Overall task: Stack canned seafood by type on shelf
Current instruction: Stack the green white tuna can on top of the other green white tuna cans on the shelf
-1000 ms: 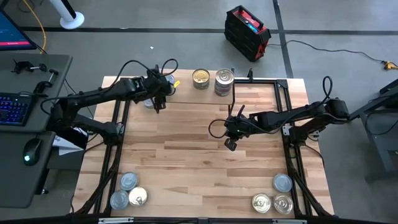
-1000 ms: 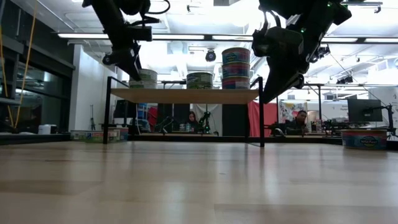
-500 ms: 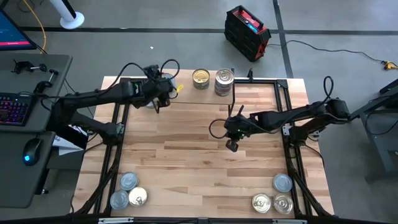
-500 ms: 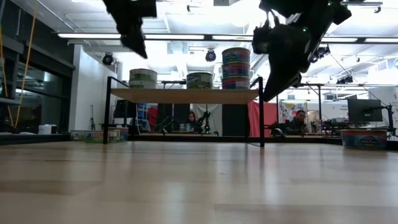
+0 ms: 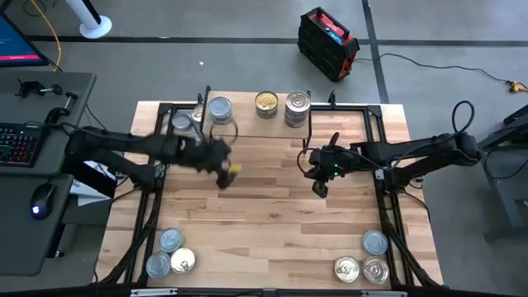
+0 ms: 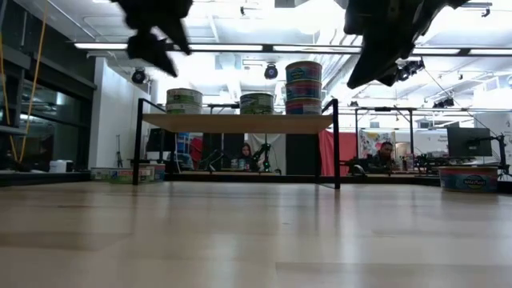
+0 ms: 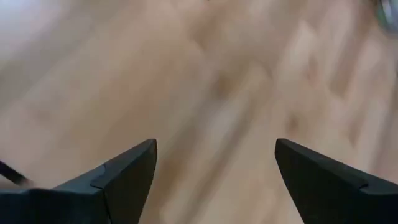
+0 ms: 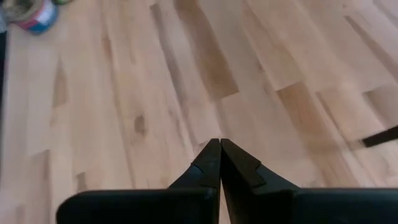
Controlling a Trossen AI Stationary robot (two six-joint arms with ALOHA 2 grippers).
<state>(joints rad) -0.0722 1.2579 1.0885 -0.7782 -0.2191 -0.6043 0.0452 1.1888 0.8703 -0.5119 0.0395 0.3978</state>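
The shelf (image 6: pixel 240 122) stands at the table's far edge, its board (image 5: pixel 244 111) bearing canned seafood: a silver-lidded stack (image 5: pixel 220 108) at its left end, a gold-lidded tin (image 5: pixel 266 101) in the middle, and a taller stack (image 6: pixel 302 82) to the right. Another silver-lidded tin (image 5: pixel 180 122) shows just left of these. My left gripper (image 5: pixel 223 176) hangs open and empty above the table's left middle, its fingers (image 7: pixel 127 168) wide apart. My right gripper (image 5: pixel 319 188) hangs shut and empty above the table's right middle, its fingertips closed on each other in the right wrist view (image 8: pixel 219 146).
Three tins (image 5: pixel 171 252) lie at the table's near left corner and three (image 5: pixel 365 260) at its near right corner. Black frame rails (image 5: pixel 385 206) run along both sides. The bare wooden tabletop (image 5: pixel 264 214) lies between. A keyboard and a mouse sit on a desk left of the table.
My left gripper has swung away from the shelf's left end, toward the table's near edge and middle, rolling its wrist and staying open; the tins there now show uncovered. My right gripper has risen and drawn slightly toward the table's right edge, staying shut.
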